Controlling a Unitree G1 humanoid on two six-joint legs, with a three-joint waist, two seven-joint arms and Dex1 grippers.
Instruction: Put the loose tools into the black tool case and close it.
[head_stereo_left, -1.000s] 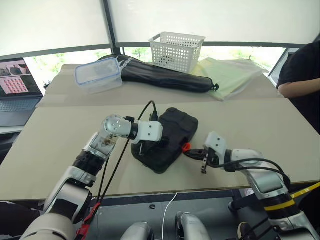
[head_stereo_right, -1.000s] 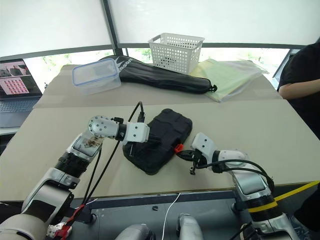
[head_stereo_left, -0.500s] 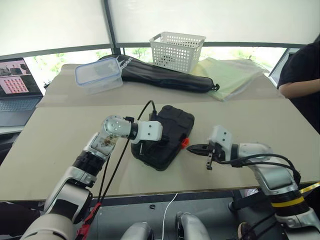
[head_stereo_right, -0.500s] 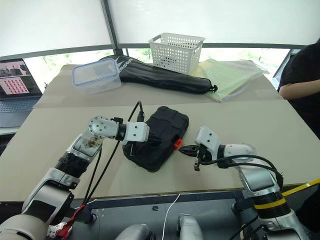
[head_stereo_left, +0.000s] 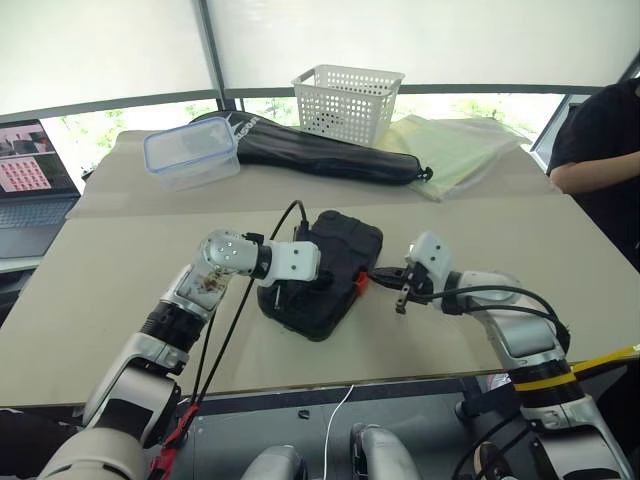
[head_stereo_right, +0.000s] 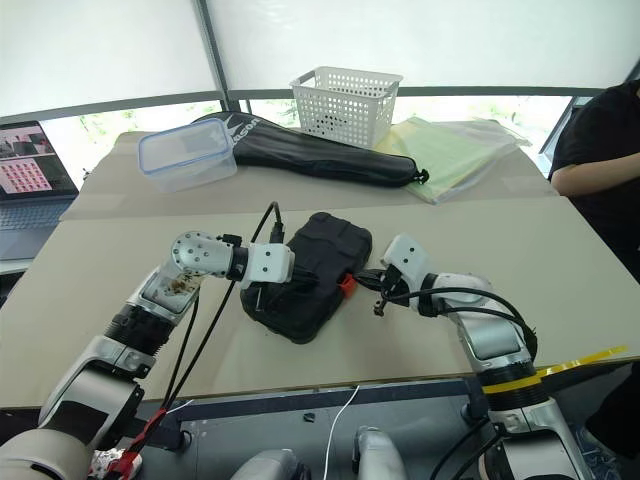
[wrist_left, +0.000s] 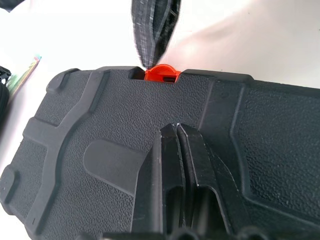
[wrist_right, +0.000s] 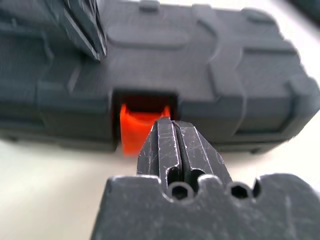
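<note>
A wide beige table (head_stereo_left: 100, 300) under bright windows carries everything. Nearest, at the lower middle of the head views, lies the black tool case (head_stereo_left: 335, 262) with its lid down and no loose tools on the table around it, so the packing looks done and only the fastening seems left.

The left tool (head_stereo_left: 287, 292) rests on the lid with its two fingers pressed together, holding nothing. The left wrist view shows the closed tips laid flat on the textured plastic — probably there to keep the lid down and stop the case sliding while the catch is worked.

The right tool (head_stereo_left: 376, 272), fingers likewise shut and empty, comes in from the right of the frame and points its closed tip at the small orange latch (head_stereo_left: 360, 282) on the case's front edge. The right wrist view puts the tip right against the latch (wrist_right: 135, 127), used as a pushing point rather than a gripper — whether the latch has snapped home I cannot tell.

Farther back stand a clear lidded container (head_stereo_left: 190, 152), a long black fabric bag (head_stereo_left: 330, 155), a white mesh basket (head_stereo_left: 348, 102) and pale green sheeting (head_stereo_left: 455, 150); a person's arm (head_stereo_left: 590, 175) rests at the right edge and a laptop (head_stereo_left: 30, 170) at the left.
</note>
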